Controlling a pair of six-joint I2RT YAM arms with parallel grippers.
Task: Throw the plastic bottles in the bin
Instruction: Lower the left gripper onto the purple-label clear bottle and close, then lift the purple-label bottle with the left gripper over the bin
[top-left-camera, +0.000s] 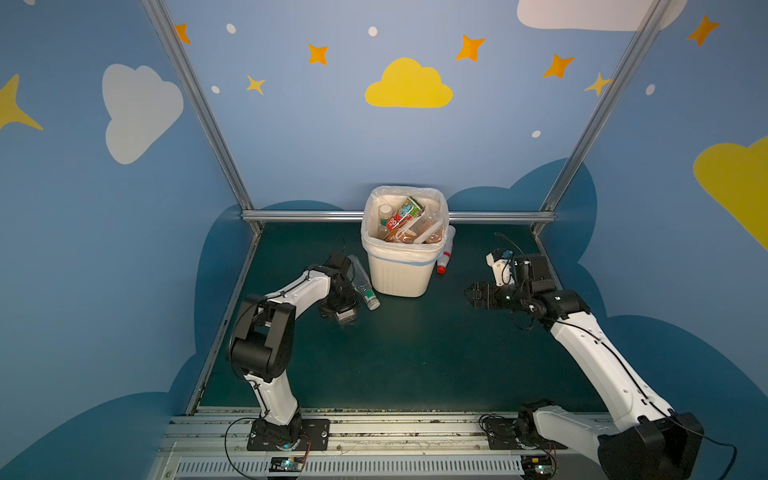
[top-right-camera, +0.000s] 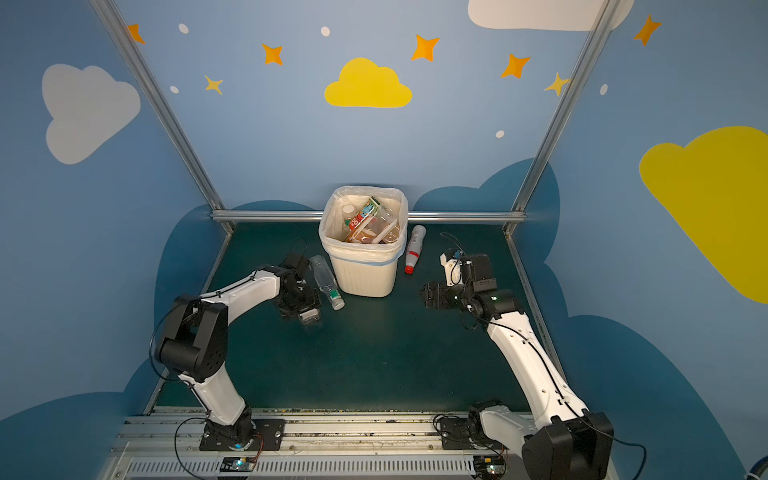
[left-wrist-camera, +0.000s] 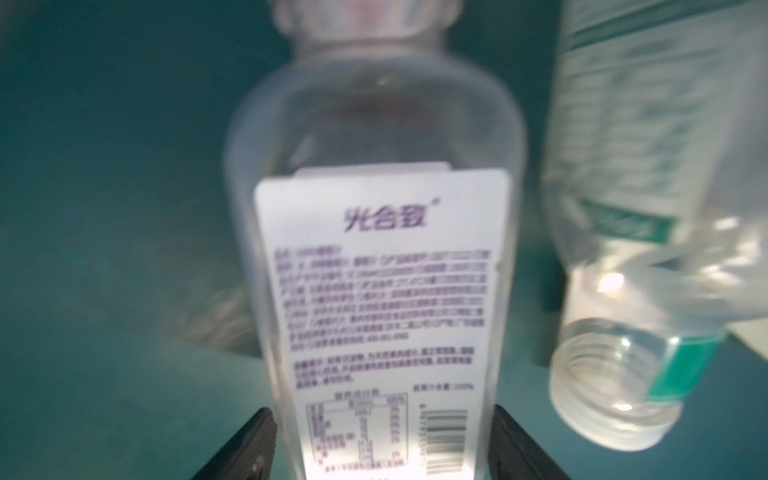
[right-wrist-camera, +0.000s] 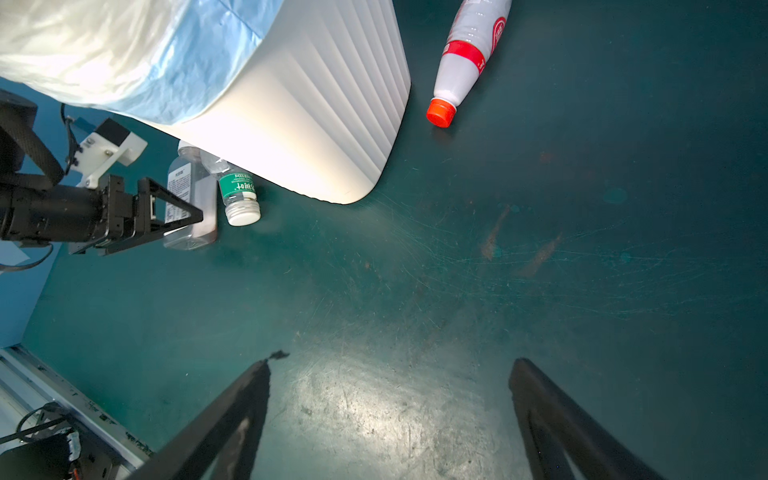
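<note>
Left wrist view: left claw straddled the labelled bottle near its base, probably light, slick, crushable; whether gripped, I couldn't tell.

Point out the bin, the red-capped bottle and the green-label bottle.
bin (top-left-camera: 399, 278): in a top view, on its front wall.
red-capped bottle (right-wrist-camera: 461, 50): right wrist view, on its red band.
green-label bottle (right-wrist-camera: 237, 187): right wrist view, on its green label.
</note>
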